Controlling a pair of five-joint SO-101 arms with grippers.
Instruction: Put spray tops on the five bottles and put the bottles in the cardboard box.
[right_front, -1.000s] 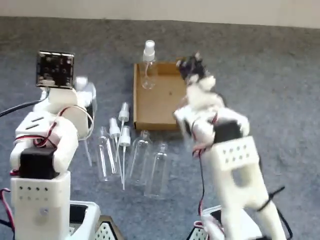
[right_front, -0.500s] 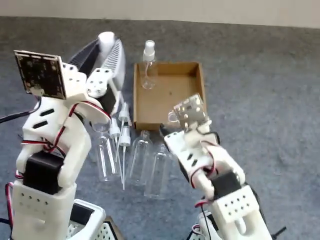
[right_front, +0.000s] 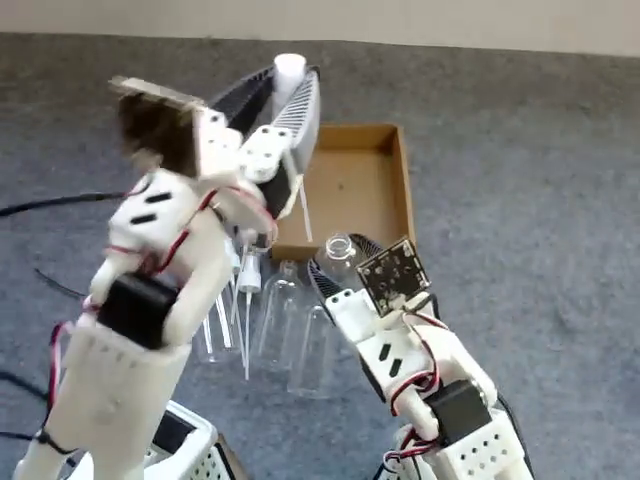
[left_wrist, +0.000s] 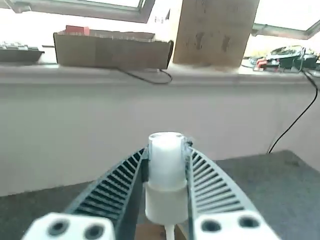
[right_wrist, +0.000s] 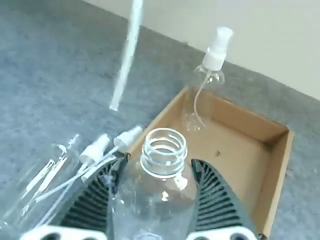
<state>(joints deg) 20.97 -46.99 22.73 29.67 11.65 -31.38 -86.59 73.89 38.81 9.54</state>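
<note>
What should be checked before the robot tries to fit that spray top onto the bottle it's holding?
1. Grip on the spray top by the left gripper: ok.
2. Grip on the bottle by the right gripper, open neck up: ok.
3. The dip tube over the bottle's neck: not ok, it hangs off to one side.
4. Tube straight: ok, near enough.
5. Room in the cardboard box: ok, one capped bottle stands in a corner.

Five bottles (right_wrist: 160, 170), four spray tops (left_wrist: 166, 175) in sight, one cardboard box (right_front: 350, 185)
</note>
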